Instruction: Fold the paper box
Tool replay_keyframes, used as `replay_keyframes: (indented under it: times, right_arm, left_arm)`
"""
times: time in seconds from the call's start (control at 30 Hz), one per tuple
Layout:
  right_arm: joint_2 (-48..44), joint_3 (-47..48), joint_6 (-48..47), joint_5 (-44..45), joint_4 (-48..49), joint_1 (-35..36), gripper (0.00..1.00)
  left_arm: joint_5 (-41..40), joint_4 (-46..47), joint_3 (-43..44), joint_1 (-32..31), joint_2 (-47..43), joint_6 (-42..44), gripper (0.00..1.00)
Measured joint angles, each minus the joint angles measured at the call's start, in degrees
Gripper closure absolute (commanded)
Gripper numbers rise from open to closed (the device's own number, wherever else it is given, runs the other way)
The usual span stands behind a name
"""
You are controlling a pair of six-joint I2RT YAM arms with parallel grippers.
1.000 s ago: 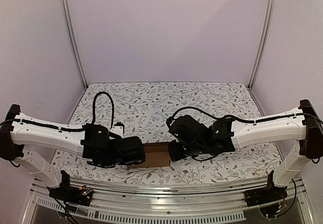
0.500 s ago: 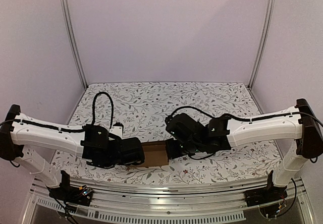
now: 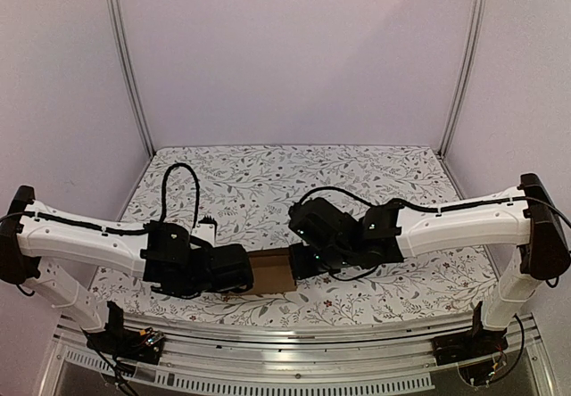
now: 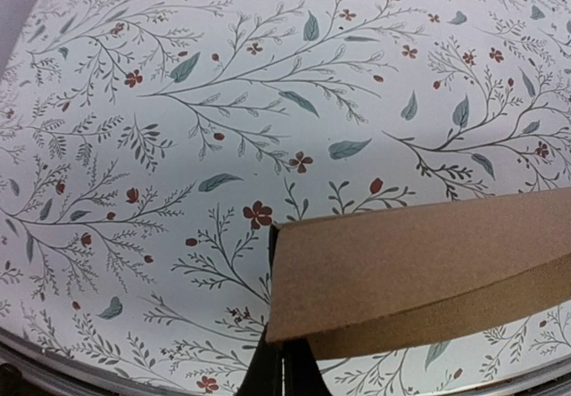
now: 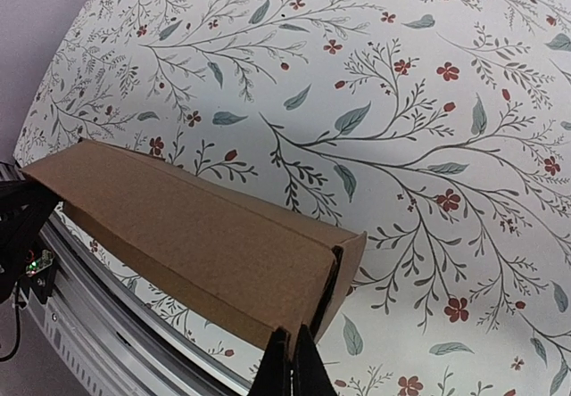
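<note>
The paper box (image 3: 272, 271) is a plain brown carton held up above the floral tablecloth near the front edge, between my two grippers. My left gripper (image 3: 253, 276) is shut, and its tips (image 4: 283, 353) sit at the box's left end (image 4: 419, 262). My right gripper (image 3: 295, 267) is shut too, its tips (image 5: 292, 341) at the lower corner of the box's right end (image 5: 196, 235). There an end flap (image 5: 351, 267) stands slightly ajar with a dark slit beside it. Both pairs of fingers pinch the box's thin cardboard edges.
A metal rail (image 3: 285, 338) runs along the table's near edge just below the box. Purple walls and two upright frame posts (image 3: 128, 66) close the back and sides. A black cable loop (image 3: 178, 182) rises from the left arm.
The right arm has moved left, holding the box's right end. The box and the left gripper have shifted slightly left. Both grippers stayed shut.
</note>
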Motion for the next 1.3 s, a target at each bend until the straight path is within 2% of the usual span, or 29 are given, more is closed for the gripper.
replay_keyframes:
  times: [0.43,0.77,1.3]
  right_arm:
    - [0.59,0.52,0.76,0.04,-0.02,-0.22,1.00]
    - [-1.42,-3.13,-0.79,1.51,1.03,-0.02,1.00]
    - [-1.95,-8.28,-0.98,5.70,8.55,1.38,1.00]
  left_arm:
    - [-0.39,1.51,-1.55,0.02,-1.16,0.55,1.00]
    - [0.20,4.26,-1.90,0.00,-1.81,0.68,1.00]
    - [0.15,4.90,-1.81,0.00,-0.63,0.72,1.00]
